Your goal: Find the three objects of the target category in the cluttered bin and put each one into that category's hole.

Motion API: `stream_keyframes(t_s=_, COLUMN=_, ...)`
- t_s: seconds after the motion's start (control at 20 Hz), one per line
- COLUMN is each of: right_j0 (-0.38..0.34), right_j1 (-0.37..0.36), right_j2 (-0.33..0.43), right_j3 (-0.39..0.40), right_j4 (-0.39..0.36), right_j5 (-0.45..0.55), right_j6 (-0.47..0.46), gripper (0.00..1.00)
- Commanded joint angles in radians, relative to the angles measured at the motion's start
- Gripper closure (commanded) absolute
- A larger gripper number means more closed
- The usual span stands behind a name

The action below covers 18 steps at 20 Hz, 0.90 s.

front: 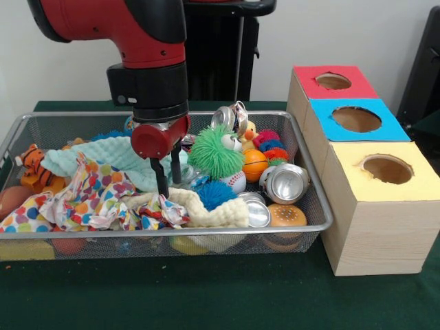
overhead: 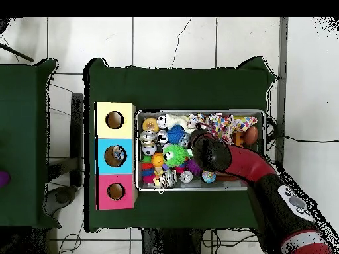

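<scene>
Red arm (front: pixel 130 34) down over bin (front: pixel 313 206)

- Wire mesh bin (front: pixel 313 199), silver, rectangular, packed with clutter; occupies the middle of the green bench, long side along its near edge.
- Three-hole wooden box (front: pixel 385 234) pressed against the bin's right end, in a row running from near edge to far edge: yellow hole (front: pixel 387 168) nearest, blue hole (front: pixel 356 119) in the middle, red hole (front: pixel 333 81) farthest.
- Crushed silver cans: one (front: pixel 285 182) on its side near the bin's right end, one (front: pixel 256 210) half buried beside the cream cloth, one (front: pixel 230 118) tilted at the far rim.
- Small balls: orange basketball (front: pixel 255 163), baseball (front: pixel 236 181) just below it.
</scene>
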Motion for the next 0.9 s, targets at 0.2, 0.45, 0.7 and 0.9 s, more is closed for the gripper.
stream_keyframes(t_s=0.2, right_j0=-0.036, right_j1=-0.015, right_j2=0.026, right_j3=0.09, right_j4=-0.044, right_j5=0.013, right_j6=0.211, gripper=0.0)
stream_keyframes(t_s=0.45, right_j0=-0.024, right_j1=-0.038, right_j2=0.019, right_j3=0.105, right_j4=-0.035, right_j5=0.019, right_j6=0.222, gripper=0.0)
stream_keyframes(t_s=0.7, right_j0=-0.024, right_j1=-0.043, right_j2=0.019, right_j3=0.104, right_j4=-0.033, right_j5=0.022, right_j6=0.219, gripper=0.0)
stream_keyframes(t_s=0.9, right_j0=-0.026, right_j1=-0.045, right_j2=0.022, right_j3=0.103, right_j4=-0.03, right_j5=0.029, right_j6=0.217, gripper=0.0)
